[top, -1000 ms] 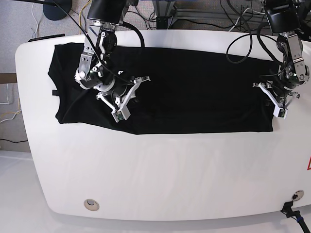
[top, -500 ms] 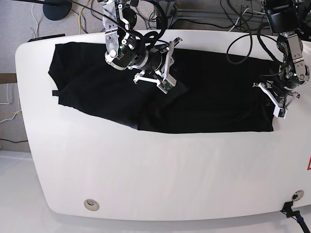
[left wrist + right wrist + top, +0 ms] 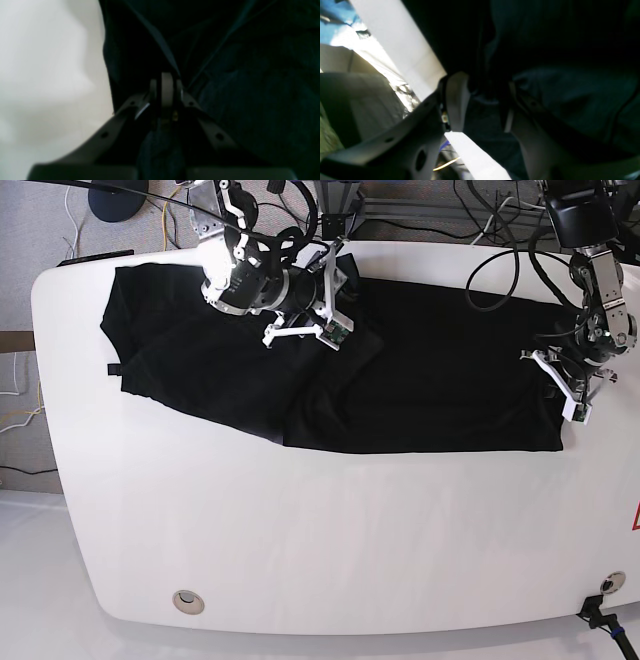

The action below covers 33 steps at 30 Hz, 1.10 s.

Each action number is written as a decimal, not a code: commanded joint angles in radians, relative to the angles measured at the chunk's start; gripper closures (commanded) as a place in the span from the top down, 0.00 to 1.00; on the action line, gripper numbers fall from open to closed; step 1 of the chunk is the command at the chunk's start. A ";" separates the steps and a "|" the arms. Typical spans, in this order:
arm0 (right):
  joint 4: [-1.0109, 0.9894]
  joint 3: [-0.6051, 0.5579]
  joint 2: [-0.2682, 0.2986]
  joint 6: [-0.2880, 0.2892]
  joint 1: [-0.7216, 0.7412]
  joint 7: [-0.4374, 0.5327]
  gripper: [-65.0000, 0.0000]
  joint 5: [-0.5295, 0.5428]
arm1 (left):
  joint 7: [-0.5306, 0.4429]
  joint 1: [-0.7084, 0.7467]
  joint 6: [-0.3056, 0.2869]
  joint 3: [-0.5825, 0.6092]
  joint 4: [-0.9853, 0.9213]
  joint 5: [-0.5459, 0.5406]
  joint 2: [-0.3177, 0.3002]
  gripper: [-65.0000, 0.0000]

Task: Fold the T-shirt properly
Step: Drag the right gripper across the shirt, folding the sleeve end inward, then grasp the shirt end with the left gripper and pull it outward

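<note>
The right gripper [image 3: 335, 305] sits at base-view left, over the far edge of the T-shirt [image 3: 440, 380]. In the right wrist view its jaws stand apart with dark cloth lying between them; whether the cloth is pinched or slipping free I cannot tell.

The T-shirt lies flat on the white table [image 3: 330, 550], occupying the far half, plain black side up; no print shows. Its long axis runs left-right across the table. The end at base-view left is narrower and uneven, probably the sleeve end, though the collar cannot be made out. A flap lies doubled over near the middle, leaving a slanted near edge there.

The left gripper [image 3: 572, 395] is at base-view right, jaws together, clamped on the shirt's right-hand edge; the left wrist view shows black fabric [image 3: 250, 100] at the closed tips.

Judgement: the step in hand is moving the open right gripper away from the released flap. To do it well, keep the open jaws clear of the flap, while the left gripper anchors its end so the cloth does not drag.
</note>
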 commanded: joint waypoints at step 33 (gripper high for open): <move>-0.186 0.453 0.034 -0.001 -0.026 0.518 0.00 -0.285 | -0.417 0.278 0.002 0.017 0.253 0.207 0.097 0.00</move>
